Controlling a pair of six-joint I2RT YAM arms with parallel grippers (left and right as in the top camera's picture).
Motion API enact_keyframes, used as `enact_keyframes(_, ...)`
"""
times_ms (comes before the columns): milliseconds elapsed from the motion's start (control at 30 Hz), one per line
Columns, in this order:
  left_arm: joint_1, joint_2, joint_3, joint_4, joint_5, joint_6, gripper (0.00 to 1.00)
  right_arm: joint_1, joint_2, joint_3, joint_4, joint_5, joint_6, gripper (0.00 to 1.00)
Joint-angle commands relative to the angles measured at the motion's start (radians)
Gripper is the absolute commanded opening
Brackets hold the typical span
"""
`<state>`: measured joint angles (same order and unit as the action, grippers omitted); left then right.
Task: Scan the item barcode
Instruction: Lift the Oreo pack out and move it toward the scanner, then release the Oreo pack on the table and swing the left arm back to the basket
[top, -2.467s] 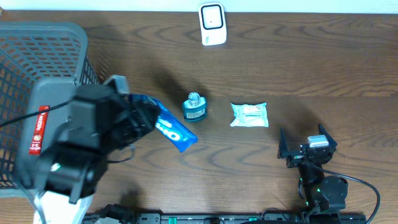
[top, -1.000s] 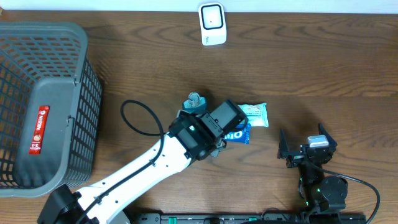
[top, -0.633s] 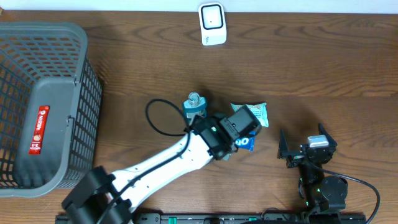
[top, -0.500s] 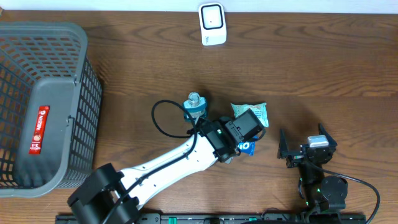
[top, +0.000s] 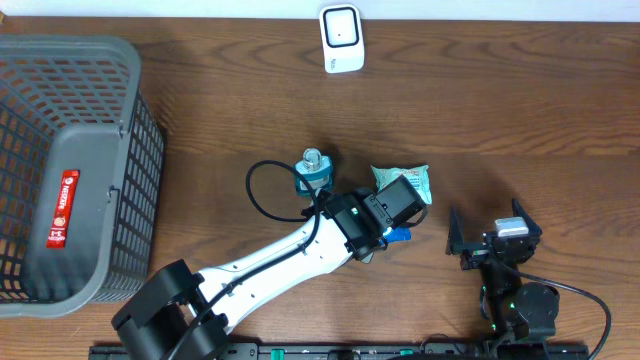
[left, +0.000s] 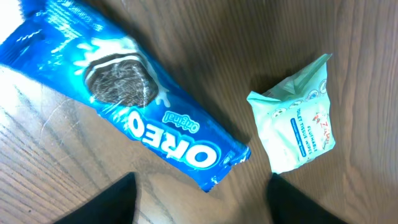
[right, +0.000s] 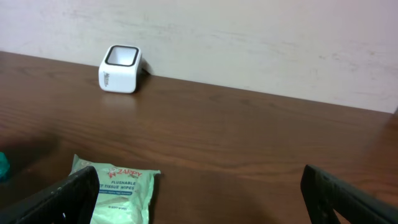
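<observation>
Blue foil catches the eye first: the Oreo packet (left: 149, 118) lies flat on the brown wooden desk (left: 348, 37), printed side up, running aslant in the left wrist view. The left tool (left: 202, 193) hangs above the desk with its two dark fingers (left: 118, 202) spread wide, grasping nothing. The near end of the packet lies just ahead of the gap between them, touching neither.

A pale green pack of wipes (left: 298, 124) lies just beside that end of the packet. From overhead only a blue corner of the packet shows past the left arm. A small teal bottle (top: 314, 172) stands near. The white scanner (top: 341, 38) sits well apart at the far edge, and a grey basket (top: 70, 45) stands to the left. The right tool (top: 495, 240) is spread open and empty.
</observation>
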<state>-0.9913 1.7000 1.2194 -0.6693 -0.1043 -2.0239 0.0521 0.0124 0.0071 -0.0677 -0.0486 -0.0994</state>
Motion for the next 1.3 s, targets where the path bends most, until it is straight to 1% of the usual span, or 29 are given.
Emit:
enact_keyframes(0, 0.000, 0.004, -0.007, -0.001, -0.008, -0.062, 0.76, 0.008, -0.005, -0.002, -0.004, 0.006, -0.014, 0.99)
enact_keyframes(67, 0.000, 0.004, -0.007, 0.003, -0.008, -0.061, 0.79, 0.008, -0.005, -0.002, -0.004, 0.006, -0.014, 0.99)
enact_keyframes(133, 0.000, 0.003, -0.006, 0.020, -0.008, -0.050, 0.79, 0.008, -0.005, -0.002, -0.004, 0.006, -0.014, 0.99)
enact_keyframes(267, -0.001, -0.013, -0.005, 0.117, -0.008, 0.090, 0.79, 0.008, -0.005, -0.002, -0.004, 0.006, -0.014, 0.99)
enact_keyframes(400, -0.003, -0.057, 0.014, 0.142, -0.010, 0.136, 0.80, 0.008, -0.005, -0.002, -0.004, 0.006, -0.014, 0.99)
enact_keyframes(467, 0.000, -0.085, 0.024, 0.192, -0.010, 0.243, 0.80, 0.008, -0.005, -0.002, -0.004, 0.006, -0.014, 0.99)
enact_keyframes(533, 0.000, -0.115, 0.034, 0.289, -0.009, 0.407, 0.80, 0.008, -0.005, -0.002, -0.004, 0.006, -0.014, 0.99)
enact_keyframes(633, 0.000, -0.157, 0.073, 0.427, 0.023, 0.710, 0.80, 0.008, -0.005, -0.002, -0.004, 0.006, -0.014, 0.99)
enact_keyframes(667, 0.000, -0.173, 0.097, 0.440, 0.027, 0.806, 0.93, 0.008, -0.005, -0.002, -0.004, 0.006, -0.014, 0.99)
enact_keyframes(700, 0.002, -0.188, 0.120, 0.439, 0.027, 0.887, 0.97, 0.008, -0.005, -0.002, -0.004, 0.006, -0.014, 0.99)
enact_keyframes(733, 0.007, -0.206, 0.152, 0.437, 0.034, 0.997, 0.99, 0.008, -0.005, -0.002, -0.004, 0.006, -0.014, 0.99)
enact_keyframes(767, 0.015, -0.225, 0.185, 0.427, 0.042, 1.096, 0.99, 0.008, -0.005, -0.002, -0.004, 0.006, -0.014, 0.99)
enact_keyframes(833, 0.039, -0.263, 0.256, 0.363, 0.043, 1.220, 1.00, 0.008, -0.005, -0.002, -0.004, 0.006, -0.014, 0.99)
enact_keyframes(933, 0.109, -0.325, 0.391, 0.208, 0.039, 1.352, 1.00, 0.008, -0.005, -0.002, -0.004, 0.006, -0.014, 0.99)
enact_keyframes(1033, 0.207, -0.380, 0.516, 0.079, 0.012, 1.444, 1.00, 0.008, -0.005, -0.002, -0.004, 0.006, -0.014, 0.99)
enact_keyframes(1133, 0.328, -0.426, 0.615, -0.033, -0.034, 1.470, 1.00, 0.008, -0.005, -0.002, -0.004, 0.006, -0.014, 0.99)
enact_keyframes(1200, 0.417, -0.455, 0.645, -0.071, -0.038, 1.514, 1.00, 0.008, -0.005, -0.002, -0.004, 0.006, -0.014, 0.99)
enact_keyframes(1267, 0.504, -0.483, 0.649, -0.103, -0.060, 1.532, 1.00, 0.008, -0.005, -0.002, -0.004, 0.006, -0.014, 0.99)
